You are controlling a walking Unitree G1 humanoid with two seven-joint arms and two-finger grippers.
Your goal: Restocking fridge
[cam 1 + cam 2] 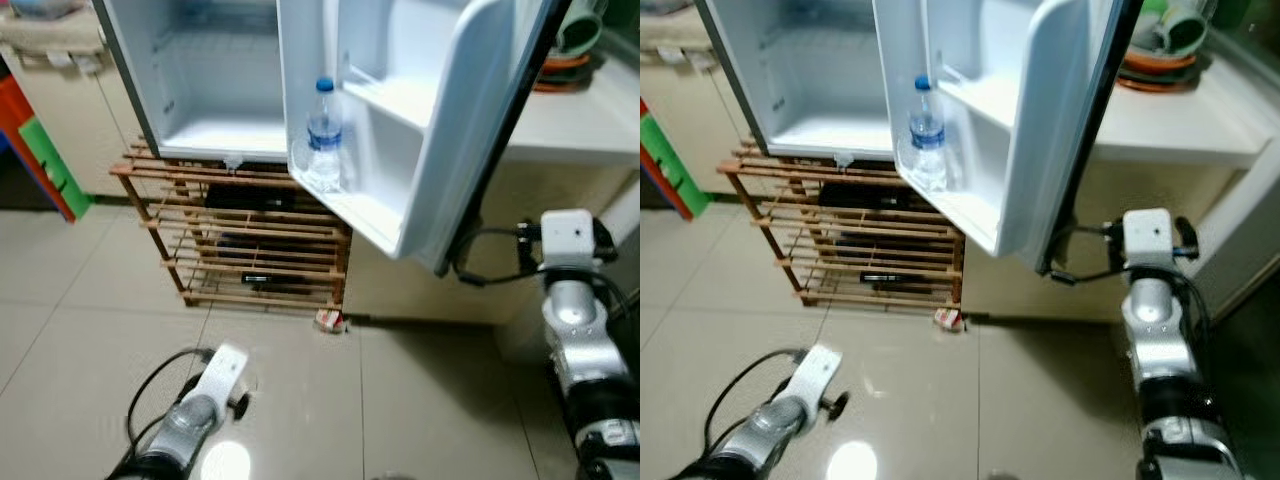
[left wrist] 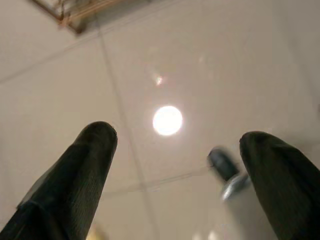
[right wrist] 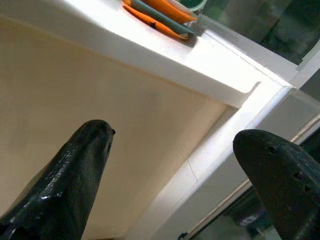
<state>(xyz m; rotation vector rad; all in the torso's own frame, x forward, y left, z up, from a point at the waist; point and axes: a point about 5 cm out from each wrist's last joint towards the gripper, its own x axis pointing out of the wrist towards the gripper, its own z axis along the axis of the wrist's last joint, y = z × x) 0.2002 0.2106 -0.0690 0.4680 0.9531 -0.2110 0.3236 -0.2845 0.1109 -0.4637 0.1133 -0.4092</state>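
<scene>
From the left eye view, the fridge (image 1: 215, 75) stands open on a wooden rack (image 1: 250, 245), its inside shelf bare, and its door (image 1: 420, 130) swung out toward the robot. A water bottle (image 1: 323, 135) stands upright in the lowest door bin, at the bin's left end, where the rail keeps it from tipping; that looks like one item already stocked. A small packet (image 1: 330, 320) lies on the floor tiles just beside the rack's right foot. The right eye view gives the same scene: the left arm (image 1: 775, 420) hangs low over the floor, and the right arm (image 1: 1155, 300) is raised beside the door's outer edge, below the white counter (image 1: 1180, 125) that carries stacked dishes (image 1: 1165, 50). In the left wrist view the left gripper (image 2: 175, 165) is spread wide and empty, pointing down at shiny tile with a lamp's reflection. In the right wrist view the right gripper (image 3: 172, 170) is also wide apart with nothing between its fingers, aimed level at the cabinet front below the counter. With both empty, I judge the next move is to fetch another item.
</scene>
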